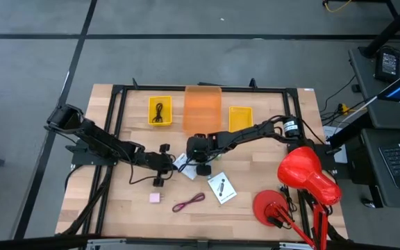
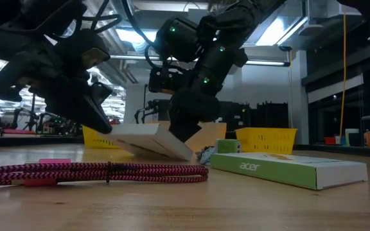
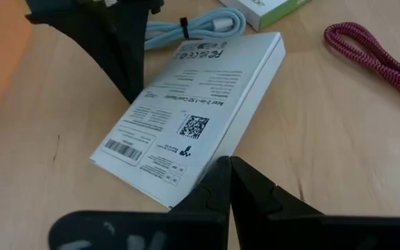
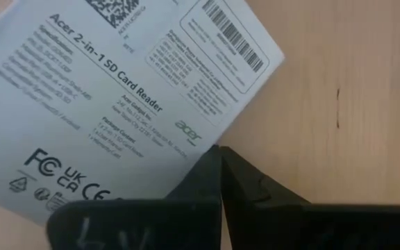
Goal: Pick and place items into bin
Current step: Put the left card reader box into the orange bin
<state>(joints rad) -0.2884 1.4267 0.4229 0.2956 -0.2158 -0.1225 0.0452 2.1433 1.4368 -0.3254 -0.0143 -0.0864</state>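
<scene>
- Flat white cardboard box with black print (image 3: 193, 114): mid-table, one edge tipped up off the wood between my two grippers. Likely light, stiff, slick-faced; best taken across its thin edges.
- My left gripper (image 3: 229, 182): fingers pressed together, tips at the box's near edge.
- My right gripper (image 4: 220, 165): fingers pressed together, tips against the opposite edge.
- Maroon braided cord (image 1: 189, 202): nearby, limp.
- Orange translucent bin (image 1: 203, 107): at the far side.

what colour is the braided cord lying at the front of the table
Maroon-pink with a dark woven fleck; the braided cord shows best in the low view.
</scene>
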